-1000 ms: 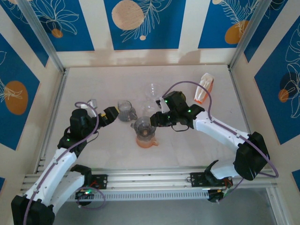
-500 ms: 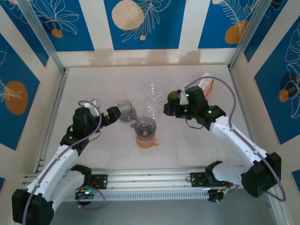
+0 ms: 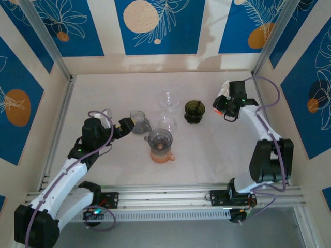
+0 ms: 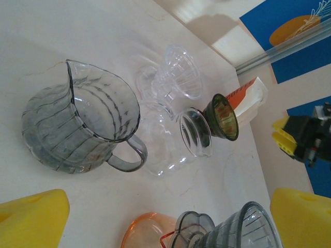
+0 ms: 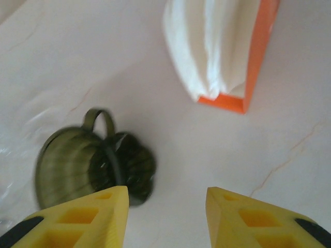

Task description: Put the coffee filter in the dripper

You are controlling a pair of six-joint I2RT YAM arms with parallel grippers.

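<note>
Coffee filter pack [image 5: 220, 49] lies ahead of the empty right claw [image 5: 165, 192], apart.

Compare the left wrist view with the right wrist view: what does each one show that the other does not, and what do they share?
Left wrist, not right wrist: a grey pitcher and a grey dripper on an orange base. Right wrist, not left wrist: the handle of the green dripper. Both: clear glassware, the green dripper and the filter pack.

Dripper [image 3: 194, 110], filter pack [image 5: 222, 51], pitcher [image 4: 77, 124] on table [image 3: 217, 155]
</note>
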